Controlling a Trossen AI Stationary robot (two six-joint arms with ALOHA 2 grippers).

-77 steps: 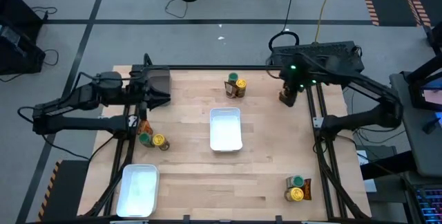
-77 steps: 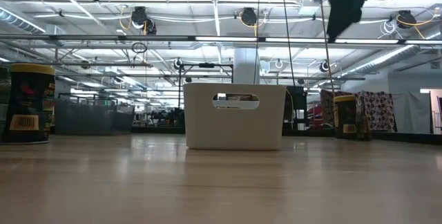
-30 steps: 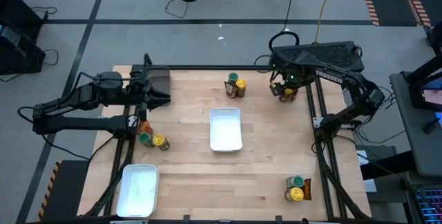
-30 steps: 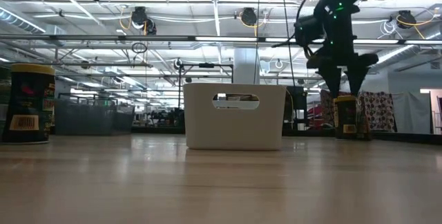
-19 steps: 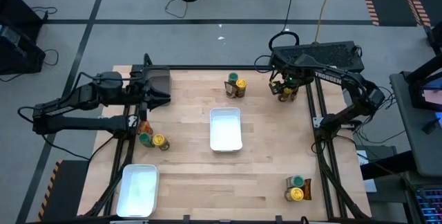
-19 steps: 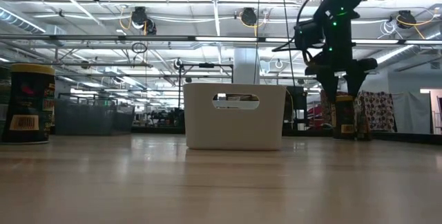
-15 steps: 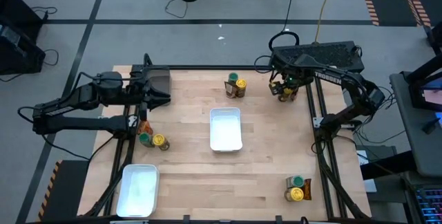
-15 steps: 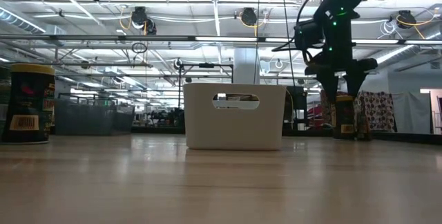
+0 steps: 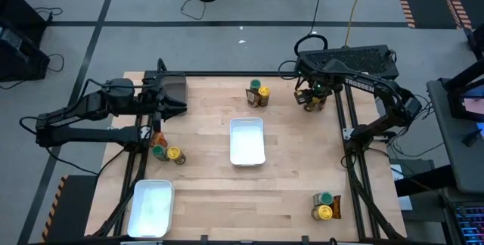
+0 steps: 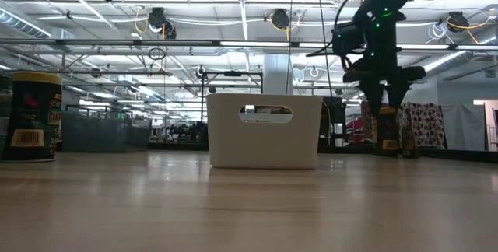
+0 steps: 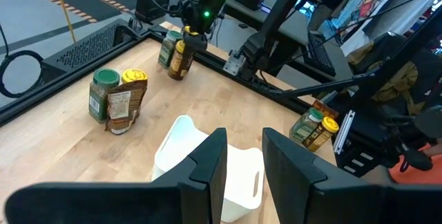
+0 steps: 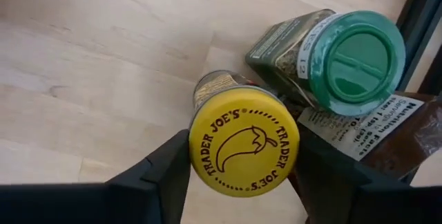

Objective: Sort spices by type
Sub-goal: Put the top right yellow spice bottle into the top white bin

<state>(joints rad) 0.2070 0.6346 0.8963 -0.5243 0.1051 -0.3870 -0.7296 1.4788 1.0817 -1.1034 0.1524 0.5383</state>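
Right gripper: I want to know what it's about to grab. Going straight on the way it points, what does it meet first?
The right gripper points down, its fingers either side of the yellow-lidded Trader Joe's jar. That lid comes first; the green-lidded jar stands just beside, out of line.

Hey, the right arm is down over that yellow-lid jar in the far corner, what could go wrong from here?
1. The right gripper straddles the yellow-lid jar, and the green-lid jar and an orange-brown packet crowd one side. That jaw may nudge or tip them.
2. This cluster sits close to the table's edge rail, so a knocked jar might roll against it or off.
3. The jaws sit up near the lid, so the jar may swing or slip when lifted.
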